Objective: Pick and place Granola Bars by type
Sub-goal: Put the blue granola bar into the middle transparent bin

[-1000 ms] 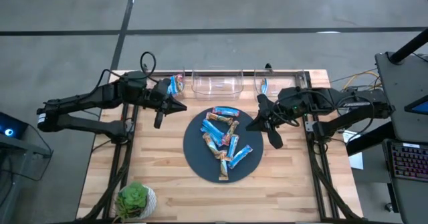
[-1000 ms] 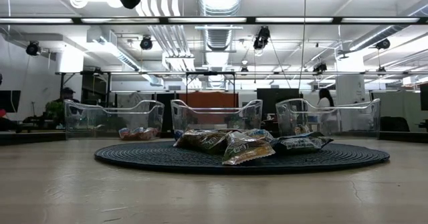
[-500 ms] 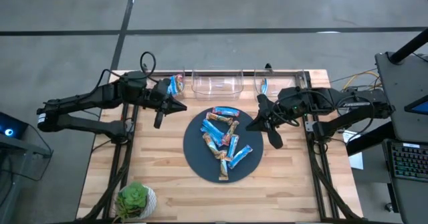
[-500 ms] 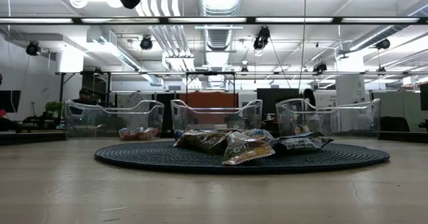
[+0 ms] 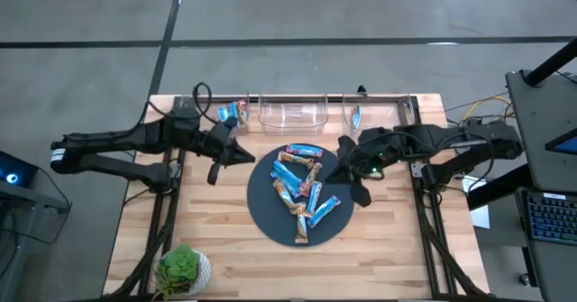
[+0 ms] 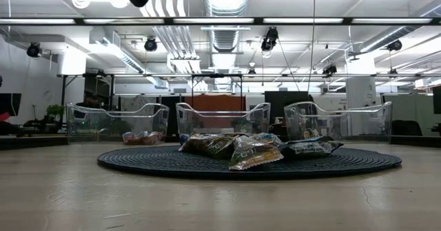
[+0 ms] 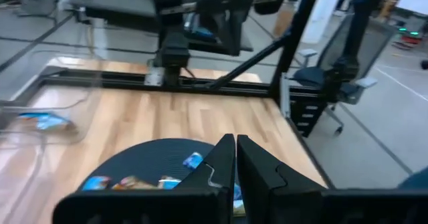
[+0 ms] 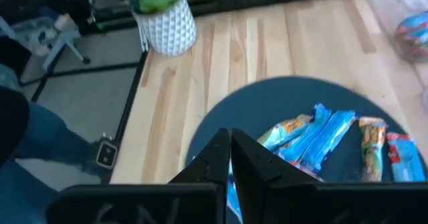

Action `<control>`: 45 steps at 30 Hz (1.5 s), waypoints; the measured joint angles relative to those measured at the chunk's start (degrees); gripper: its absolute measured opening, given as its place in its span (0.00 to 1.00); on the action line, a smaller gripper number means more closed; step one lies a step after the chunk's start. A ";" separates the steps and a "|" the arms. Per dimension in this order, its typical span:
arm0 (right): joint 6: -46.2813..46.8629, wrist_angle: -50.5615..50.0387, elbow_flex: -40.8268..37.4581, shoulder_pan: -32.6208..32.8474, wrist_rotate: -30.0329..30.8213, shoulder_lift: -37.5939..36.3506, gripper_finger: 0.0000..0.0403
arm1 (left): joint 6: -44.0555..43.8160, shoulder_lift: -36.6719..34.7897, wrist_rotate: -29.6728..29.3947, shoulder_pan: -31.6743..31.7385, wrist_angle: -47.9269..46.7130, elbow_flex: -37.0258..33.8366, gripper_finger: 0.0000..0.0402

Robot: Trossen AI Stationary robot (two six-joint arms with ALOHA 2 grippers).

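Note:
Several granola bars [image 5: 300, 192], bright blue, blue with red and white, and brown-tan, lie in a loose pile on a dark round disc [image 5: 266, 212] at mid-table. They also show in the low view [image 6: 241, 148] and the right wrist view [image 8: 321, 140]. My left gripper [image 5: 251, 155] hovers shut just off the disc's far-left rim with nothing in it [image 7: 235, 144]. My right gripper [image 5: 341, 169] hovers shut over the disc's right rim, also holding nothing [image 8: 229, 140].
Three clear bins stand along the far edge: the left bin [image 5: 225, 126] holds several bars, blue and reddish, the middle bin [image 5: 293, 122] shows nothing inside, the right bin [image 5: 374, 113] holds a blue bar [image 5: 355, 115]. A potted plant [image 5: 183, 268] sits near the front left corner.
Both shut grippers have sunk a little toward the disc. The left one has gone toward the near edge and the disc's rim; the right one has gone toward the table's left, over the disc's right rim. The bars have not moved.

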 joint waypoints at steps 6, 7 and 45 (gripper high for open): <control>0.94 -2.38 -0.02 1.20 0.05 2.12 0.02 | 0.60 0.02 -0.89 -2.75 1.61 -3.44 0.00; 0.76 -3.57 -0.04 1.31 0.04 2.17 0.02 | 0.61 0.01 -0.94 -3.00 1.62 -3.63 0.00; 2.16 15.50 -25.81 2.98 4.76 -7.30 0.02 | 3.18 -0.13 -0.97 -3.26 1.36 -3.76 0.00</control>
